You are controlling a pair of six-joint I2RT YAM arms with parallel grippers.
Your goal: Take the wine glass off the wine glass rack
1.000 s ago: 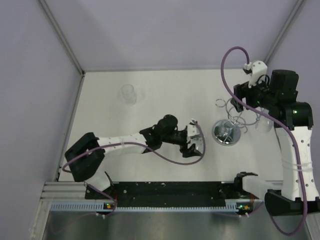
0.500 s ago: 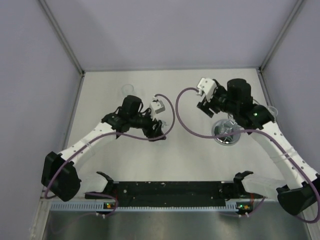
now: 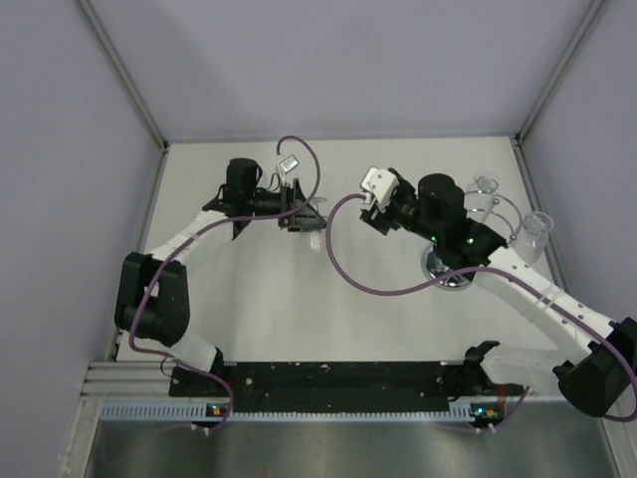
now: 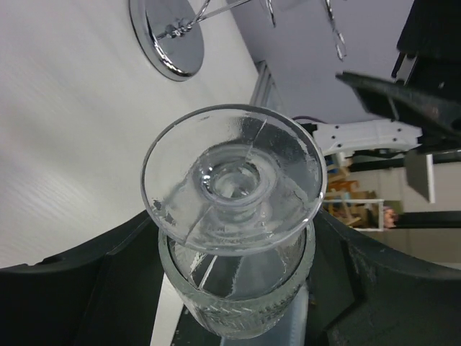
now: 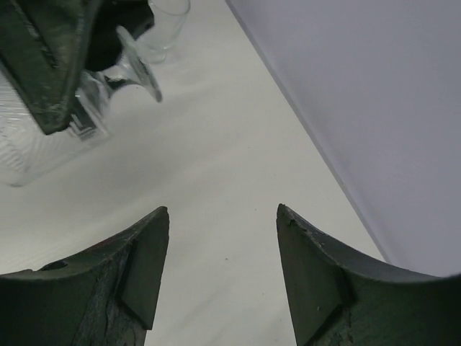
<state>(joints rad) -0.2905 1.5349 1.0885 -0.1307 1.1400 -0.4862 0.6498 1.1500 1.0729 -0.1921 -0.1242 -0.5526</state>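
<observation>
The wine glass rack [image 3: 450, 269] is a chrome stand with a round mirror base at the right of the table; its base also shows in the left wrist view [image 4: 167, 40]. Two clear glasses [image 3: 485, 187] [image 3: 534, 231] sit at its arm ends. My left gripper [image 3: 299, 209] [image 4: 238, 288] is at the far middle-left, shut on the bowl of a clear wine glass [image 3: 315, 214] [image 4: 232, 180], foot toward the camera, well away from the rack. My right gripper [image 3: 370, 214] [image 5: 223, 216] is open and empty above bare table, facing the held glass [image 5: 122, 65].
Another clear glass [image 5: 169, 16] stands on the table beyond the left gripper, near the back wall. Purple cables loop off both wrists over the table's middle. Walls close the table at left, back and right.
My left arm swung a little left and toward the back wall and now holds a wine glass. My right arm swung from behind the rack leftward to the middle, gripper open.
</observation>
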